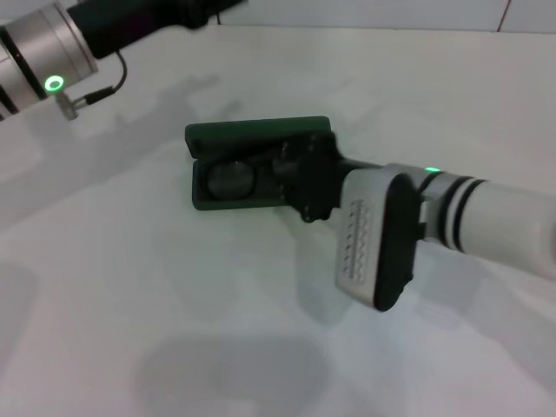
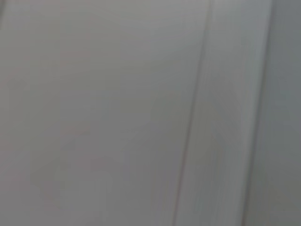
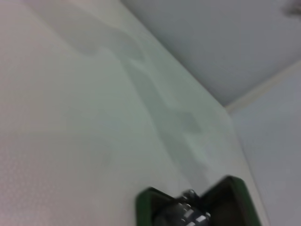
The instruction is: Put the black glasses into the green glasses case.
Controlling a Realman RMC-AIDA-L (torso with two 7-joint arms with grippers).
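The green glasses case point(image 1: 201, 198) lies open in the middle of the white table, its lid point(image 1: 252, 132) standing up along the far side. A roundish lens of the black glasses point(image 1: 231, 178) lies in the left half of the case's dark inside; the rest is hidden. My right gripper point(image 1: 300, 178) is black and sits over the right end of the case, covering it. In the right wrist view the case's green rim point(image 3: 143, 202) and a shiny part of the glasses point(image 3: 187, 214) show at the edge. My left arm point(image 1: 52, 52) is moving at the upper left, raised off the table.
The white table point(image 1: 130, 304) stretches all round the case. Its far edge meets a pale wall point(image 3: 225, 47). The left wrist view shows only a plain grey surface point(image 2: 141, 113).
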